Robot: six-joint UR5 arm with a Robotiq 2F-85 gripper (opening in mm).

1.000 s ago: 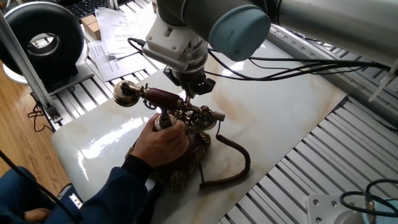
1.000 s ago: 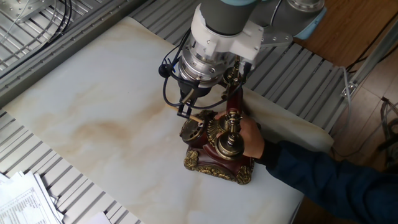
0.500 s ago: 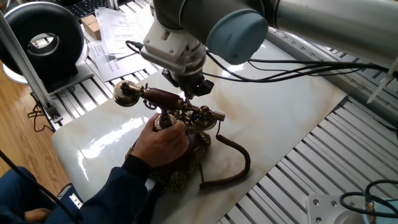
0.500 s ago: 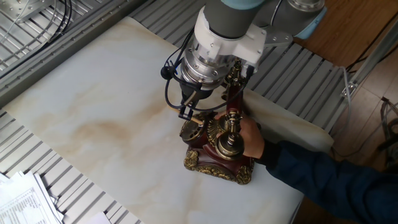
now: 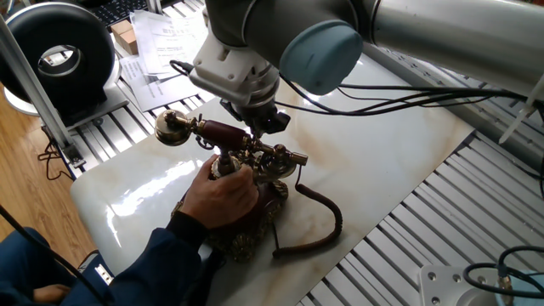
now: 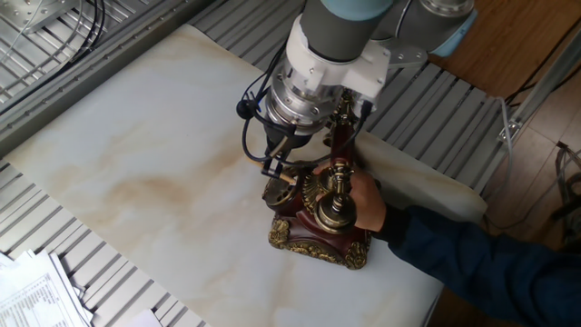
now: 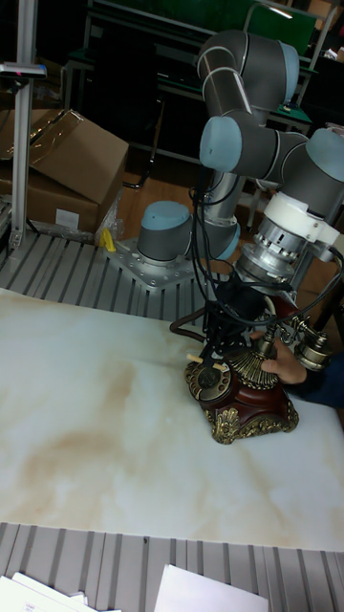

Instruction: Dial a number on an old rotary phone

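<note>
- Gripper (image 7: 222, 337) sits low over the rotary phone (image 7: 239, 387), mid-right of frame; jaws look narrow, maybe pinching a stick, tho we can't tell.
- Hand (image 5: 223, 194) steadies base.
- Dialing underway; we see no digits confirmed.

I am counting one rotary phone (image 7: 253, 409) sitting just under my hand (image 5: 265, 121), and it is carrying one handset (image 5: 223, 133) and one dial (image 7: 210, 380). The handset is showing two round brass ends, one on either side of my hand. One brown cord (image 5: 327, 217) is trailing off the phone, near my hand. One sleeved arm (image 5: 183, 246) of a person is reaching in below my hand. One desk (image 6: 136, 154) is bearing all this. Well apart from my hand, I am seeing two cardboard boxes (image 7: 67, 153), one black ring-shaped device (image 5: 59, 51), and loose papers (image 5: 170, 38) that I am failing to count.
</note>
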